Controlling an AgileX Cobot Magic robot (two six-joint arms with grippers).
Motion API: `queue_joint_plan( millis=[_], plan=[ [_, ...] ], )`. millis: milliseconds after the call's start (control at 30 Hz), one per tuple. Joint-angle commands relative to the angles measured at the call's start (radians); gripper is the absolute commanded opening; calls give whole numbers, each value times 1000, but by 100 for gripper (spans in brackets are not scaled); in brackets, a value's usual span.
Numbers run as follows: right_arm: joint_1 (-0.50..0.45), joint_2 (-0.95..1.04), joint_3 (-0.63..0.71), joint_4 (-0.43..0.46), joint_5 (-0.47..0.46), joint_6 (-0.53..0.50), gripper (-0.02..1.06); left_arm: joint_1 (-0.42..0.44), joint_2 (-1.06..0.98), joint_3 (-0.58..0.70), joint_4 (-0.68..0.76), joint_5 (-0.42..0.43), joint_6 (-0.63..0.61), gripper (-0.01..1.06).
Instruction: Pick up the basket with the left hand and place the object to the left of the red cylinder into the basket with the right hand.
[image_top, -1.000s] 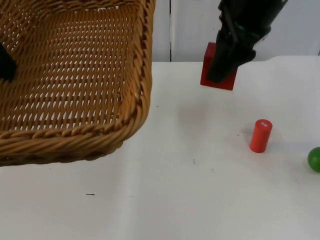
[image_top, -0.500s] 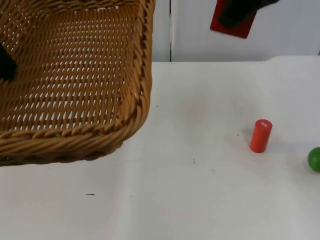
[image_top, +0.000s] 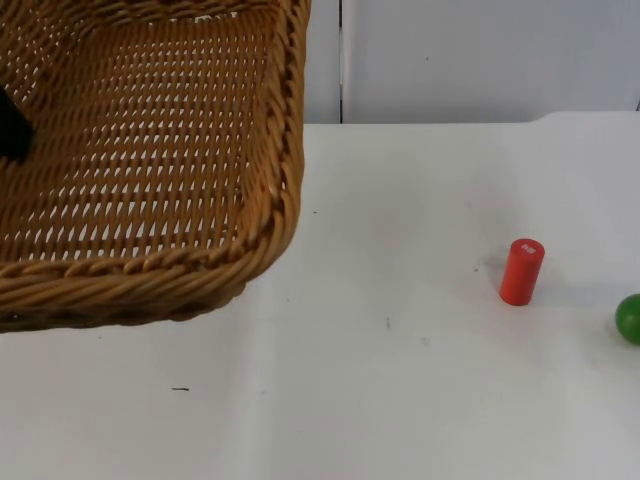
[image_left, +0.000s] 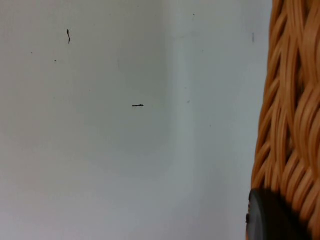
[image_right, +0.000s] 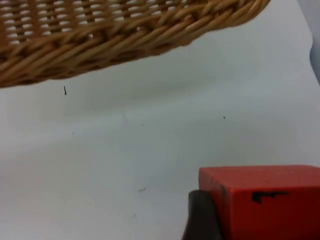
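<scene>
Top view: the wicker basket is held up off the white desk over its far left corner, with a black bit of the left tool at its rim. The red cylinder stands upright near the desk's right edge, a green ball just beside it at that edge. Left wrist view: a black fingertip presses against the basket's weave, so that tool is pinching the rim. Right wrist view: the right tool is clamped on a red block above the desk, the basket's rim beyond it.
</scene>
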Motion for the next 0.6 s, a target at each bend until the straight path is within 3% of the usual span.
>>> queue_joint_plan(
  millis=[0,567],
  plan=[
    [7,-22,-4,16,3,4,0,0,-3,-1,-27,5,-1,0],
    [7,-24,-4,90,1,2,0,0,-3,-1,-26,5,3,0]
  ],
)
